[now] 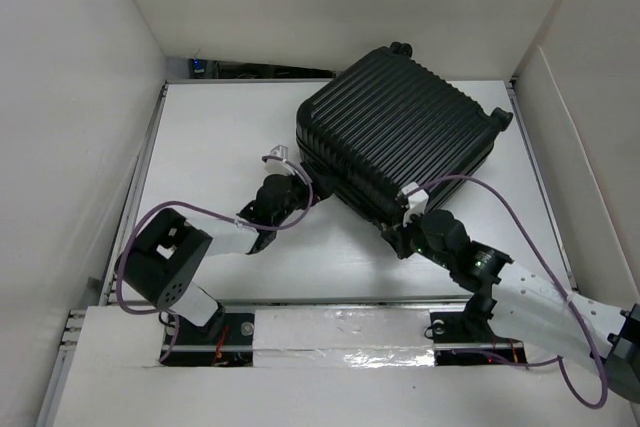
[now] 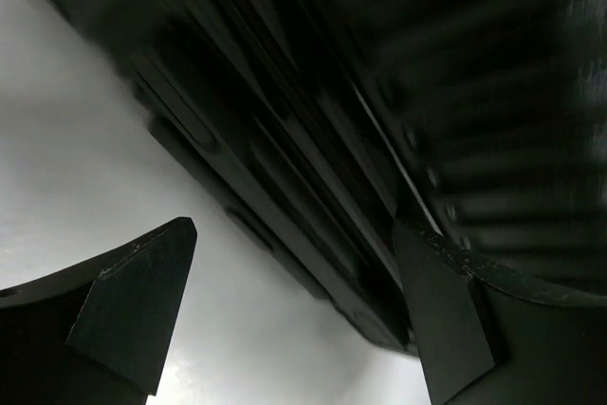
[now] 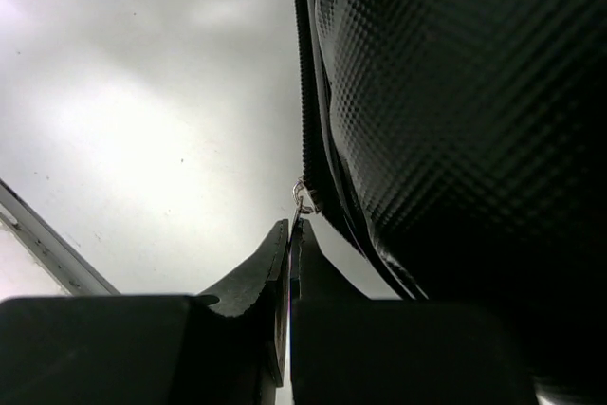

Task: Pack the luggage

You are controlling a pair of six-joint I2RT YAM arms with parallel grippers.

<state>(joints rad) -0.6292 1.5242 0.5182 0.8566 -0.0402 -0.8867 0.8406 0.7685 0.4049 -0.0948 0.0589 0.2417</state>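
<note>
The black ribbed luggage (image 1: 400, 132) lies closed on the white table, right of centre, its wheels at the far side. My left gripper (image 1: 290, 187) is open at the luggage's near-left edge; the left wrist view shows the luggage's edge (image 2: 313, 187) close ahead, with the right finger against it. My right gripper (image 1: 408, 232) is at the luggage's near corner, shut on the thin metal zipper pull (image 3: 302, 198). The pull hangs from the zipper track (image 3: 305, 73) along the textured shell (image 3: 455, 111).
White walls enclose the table (image 1: 220, 137) on three sides. A metal rail (image 1: 330, 305) runs along the near edge by the arm bases. A small dark item (image 1: 200, 66) sits at the far left corner.
</note>
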